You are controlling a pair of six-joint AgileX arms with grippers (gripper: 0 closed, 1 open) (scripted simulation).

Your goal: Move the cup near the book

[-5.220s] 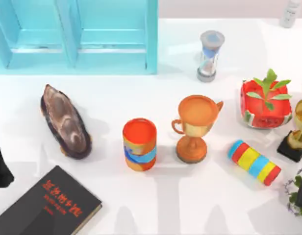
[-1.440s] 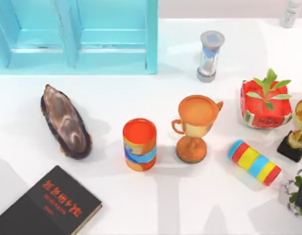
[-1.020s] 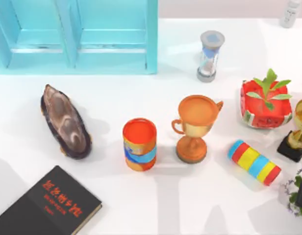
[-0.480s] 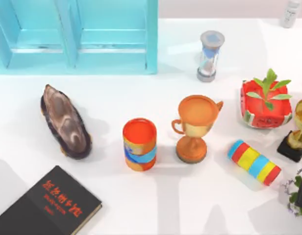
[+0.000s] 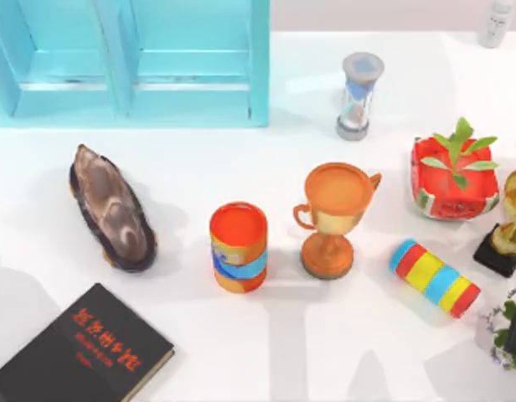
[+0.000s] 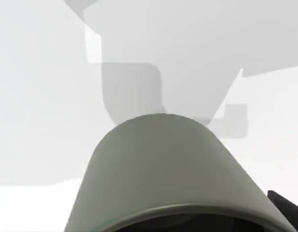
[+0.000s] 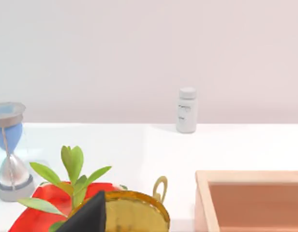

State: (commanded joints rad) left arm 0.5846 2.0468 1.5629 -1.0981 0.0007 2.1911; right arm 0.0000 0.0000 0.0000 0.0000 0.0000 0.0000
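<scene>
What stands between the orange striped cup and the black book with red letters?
Nothing visible does. The upright orange cup with blue and yellow bands and the flat black hardcover book have bare white table between them; the brown oval stone lies off that line.

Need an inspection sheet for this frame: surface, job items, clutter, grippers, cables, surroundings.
Surface: white table, shadows across the front.
Job's things: orange-and-blue cup upright mid-table; black book flat at front left, apart from the cup.
Clutter: orange goblet, striped cylinder, hourglass, brown stone, red plant pot, gold trophy, white bottle.
Grippers: partly seen in the wrist views.
Cables: nothing seen.
Surroundings: turquoise shelf at back left; wooden tray in the right wrist view.
</scene>
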